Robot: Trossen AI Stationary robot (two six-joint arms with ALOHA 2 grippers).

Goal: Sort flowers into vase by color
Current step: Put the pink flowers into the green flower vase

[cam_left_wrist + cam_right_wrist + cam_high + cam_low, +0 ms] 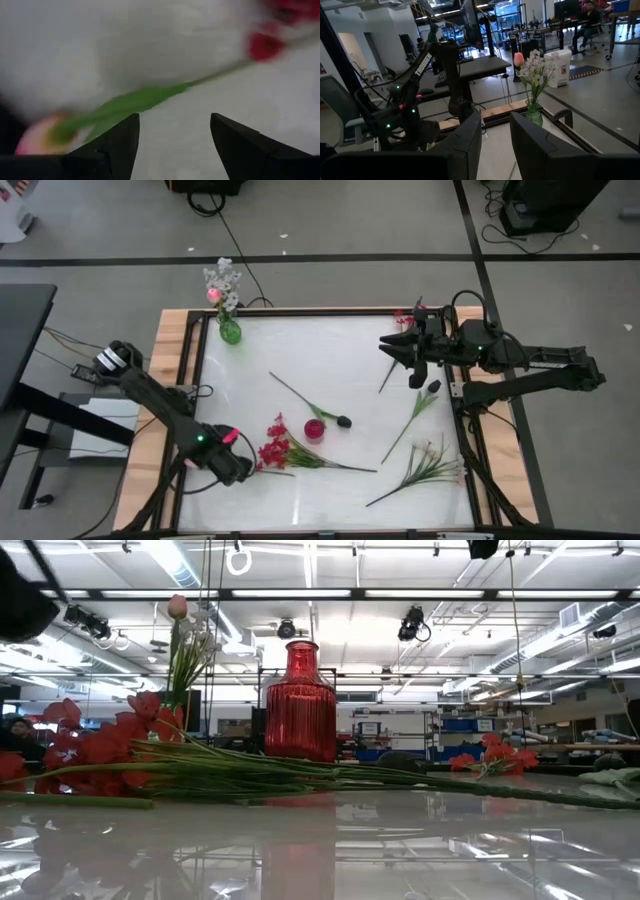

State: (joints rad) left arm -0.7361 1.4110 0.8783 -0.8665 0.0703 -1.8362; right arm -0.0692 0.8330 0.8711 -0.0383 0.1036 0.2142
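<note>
Flowers lie scattered on the white table. A red-bloomed bunch [275, 446] rests on its side at near left, beside the small red vase [315, 430], which stands upright [300, 700]. A dark-budded stem [310, 404] lies behind the vase, and another [417, 408] lies at right. A white and pink spray [425, 465] lies near right. The green vase [229, 331] at the far left corner holds white blossoms and a pink tulip [532, 70]. My left gripper [238, 464] is open and low beside the red bunch. A blurred green stem [145, 100] with a pink bud [35, 139] lies just ahead of its fingers. My right gripper [400, 352] hovers at far right, open only a little [495, 137] and holding nothing.
A wooden frame [170, 380] and black rails border the table. One more red flower [404, 315] lies at the far right edge behind my right gripper, and a loose stem [388, 376] lies below it. The table's middle far part is bare. People sit in the room beyond.
</note>
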